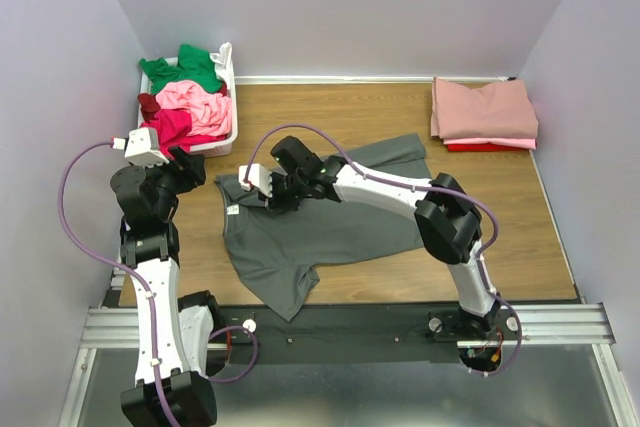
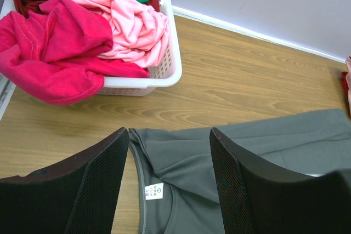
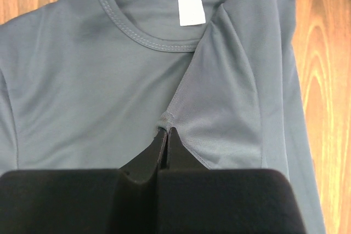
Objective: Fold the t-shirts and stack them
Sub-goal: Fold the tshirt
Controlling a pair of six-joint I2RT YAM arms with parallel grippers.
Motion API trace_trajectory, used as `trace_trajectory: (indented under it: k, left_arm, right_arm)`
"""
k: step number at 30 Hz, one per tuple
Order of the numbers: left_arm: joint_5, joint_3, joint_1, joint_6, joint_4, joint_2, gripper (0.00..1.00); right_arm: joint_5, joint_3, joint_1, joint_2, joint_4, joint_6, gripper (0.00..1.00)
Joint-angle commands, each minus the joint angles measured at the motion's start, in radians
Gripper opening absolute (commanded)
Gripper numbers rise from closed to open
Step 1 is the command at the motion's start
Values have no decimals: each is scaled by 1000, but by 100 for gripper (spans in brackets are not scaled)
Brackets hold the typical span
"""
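Dk grey t-shirt lies spread mid wood table, collar toward 9 o'clock. R gripper is clenched on a pinch of its cloth just under the collar. L gripper has jaws apart in the air near the basket's front. Folded dusty rose t-shirt at 2 o'clock.
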Motion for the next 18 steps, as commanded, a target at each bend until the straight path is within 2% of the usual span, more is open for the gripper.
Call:
trace_trajectory:
  k: [1,12,15,18]
  left_arm:
    - [7,-13,3,9,23,-14,68]
    - [9,-13,3,11,22,-14,68]
    - [9,-13,3,11,22,-12,68]
    - [7,-13,2,9,22,-14,68]
  right_arm:
    - [-33,-21,20,-8,-16,20,1]
    - [-47,-12,24,-23,-23,43,3]
    - [-59,-14,23,-25,-28,49,8]
    - [-84,-21,23,-39,-31,52,9]
